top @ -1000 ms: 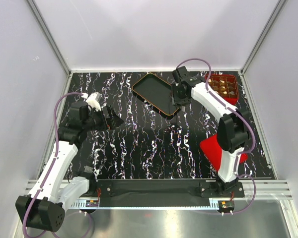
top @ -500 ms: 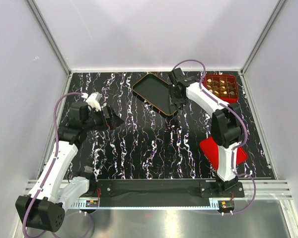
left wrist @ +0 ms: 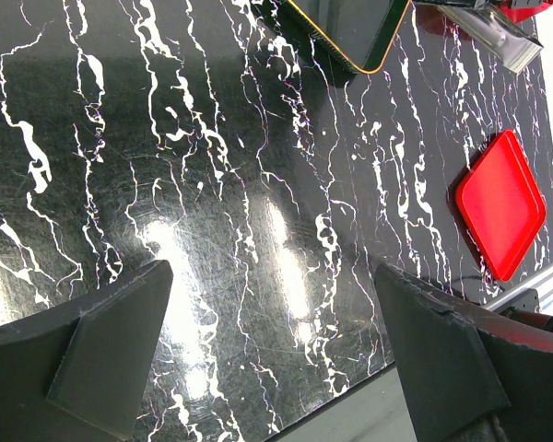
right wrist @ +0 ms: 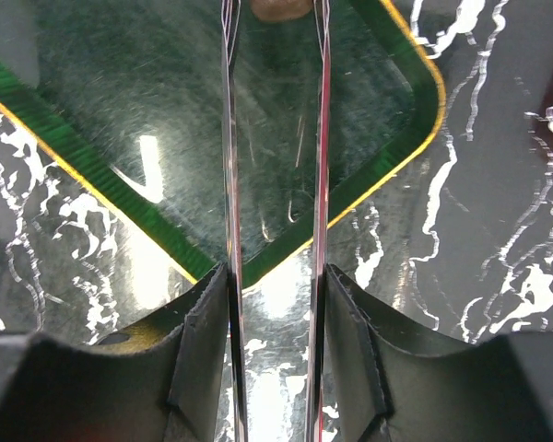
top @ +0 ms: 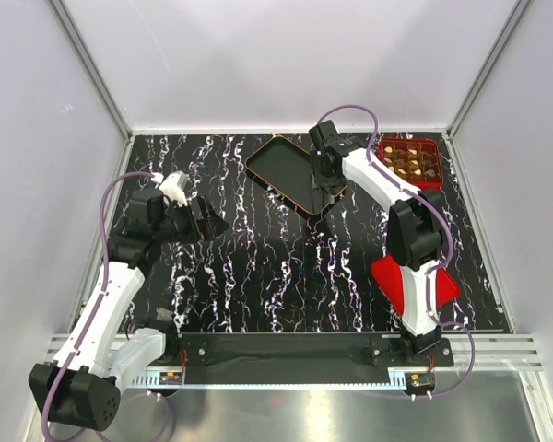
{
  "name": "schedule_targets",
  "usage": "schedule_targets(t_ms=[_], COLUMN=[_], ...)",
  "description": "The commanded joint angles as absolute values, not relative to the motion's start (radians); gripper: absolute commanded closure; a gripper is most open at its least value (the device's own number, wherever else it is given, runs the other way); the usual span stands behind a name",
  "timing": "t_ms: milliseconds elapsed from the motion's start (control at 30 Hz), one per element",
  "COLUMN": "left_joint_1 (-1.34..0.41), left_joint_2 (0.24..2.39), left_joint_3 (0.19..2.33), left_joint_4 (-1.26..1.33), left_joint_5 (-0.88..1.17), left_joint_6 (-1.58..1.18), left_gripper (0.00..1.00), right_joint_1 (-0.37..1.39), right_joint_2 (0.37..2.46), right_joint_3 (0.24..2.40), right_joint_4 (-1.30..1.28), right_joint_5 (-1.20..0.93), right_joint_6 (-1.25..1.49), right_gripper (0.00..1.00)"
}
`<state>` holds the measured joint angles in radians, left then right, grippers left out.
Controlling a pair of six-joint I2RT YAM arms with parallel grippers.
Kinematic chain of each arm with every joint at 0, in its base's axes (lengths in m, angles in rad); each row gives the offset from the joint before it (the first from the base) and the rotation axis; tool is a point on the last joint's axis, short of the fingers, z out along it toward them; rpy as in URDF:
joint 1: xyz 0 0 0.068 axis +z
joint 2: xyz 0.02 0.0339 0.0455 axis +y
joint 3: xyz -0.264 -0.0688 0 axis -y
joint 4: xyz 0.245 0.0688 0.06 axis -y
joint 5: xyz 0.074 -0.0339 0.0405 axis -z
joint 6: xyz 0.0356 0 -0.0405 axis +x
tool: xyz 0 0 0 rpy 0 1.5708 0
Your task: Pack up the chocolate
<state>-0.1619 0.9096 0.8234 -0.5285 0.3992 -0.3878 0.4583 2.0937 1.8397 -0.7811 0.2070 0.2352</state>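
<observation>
chocolates (top: 415, 164): most sit in the cells of the red box (top: 411, 140), at the table's 1 o'clock corner in the top view. One more brown chocolate (right wrist: 280, 7) lies on the floor of the black tray (top: 281, 168). It shows only at the top edge of the right wrist view, half cut off.
Tray: 12 o'clock on the table (top: 258, 267), orange rim, turned diagonal, just beside the box on the box's 9 o'clock side.
right gripper (top: 325, 180): over the tray's 3 o'clock corner. Its two thin blades reach in above the tray floor, parted. The brown chocolate is between them near the tips, with a gap showing on each side, so not clamped as far as the cropped view shows.
red lid (top: 387, 276): flat on the table at 4 o'clock, partly behind the right arm.
left gripper (left wrist: 275, 341): 9 o'clock, above the table, well apart from everything else. Jaws spread wide, bare marbled top between them.
</observation>
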Motion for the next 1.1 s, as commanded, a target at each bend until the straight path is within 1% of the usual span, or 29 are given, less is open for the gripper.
schedule_targets(t_ms=[0, 233, 733, 933, 967, 1067], left_joint_1=[-0.16, -0.16, -0.16, -0.16, -0.16, -0.16], left_joint_2=[0.894, 0.893, 0.893, 0.894, 0.896, 0.894], left_joint_3=[0.828, 0.827, 0.827, 0.828, 0.828, 0.828], left_joint_4=[-0.497, -0.497, -0.499, -0.497, -0.497, -0.497], left_joint_5=[0.39, 0.39, 0.388, 0.388, 0.39, 0.39], left_joint_6=[-0.371, -0.371, -0.371, -0.371, -0.371, -0.371], left_gripper=[0.01, 0.01, 0.01, 0.01, 0.01, 0.01], right_joint_1=[0.471, 0.469, 0.471, 0.471, 0.469, 0.471], right_joint_2=[2.092, 2.118, 2.169, 2.141, 2.137, 2.117], right_joint_3=[1.882, 1.89, 1.959, 1.945, 1.941, 1.939], right_joint_4=[-0.764, -0.756, -0.798, -0.81, -0.81, -0.821], right_joint_5=[0.153, 0.127, 0.175, 0.158, 0.158, 0.156], right_joint_6=[0.229, 0.224, 0.178, 0.189, 0.189, 0.184], right_gripper=[0.51, 0.51, 0.5, 0.55, 0.58, 0.62])
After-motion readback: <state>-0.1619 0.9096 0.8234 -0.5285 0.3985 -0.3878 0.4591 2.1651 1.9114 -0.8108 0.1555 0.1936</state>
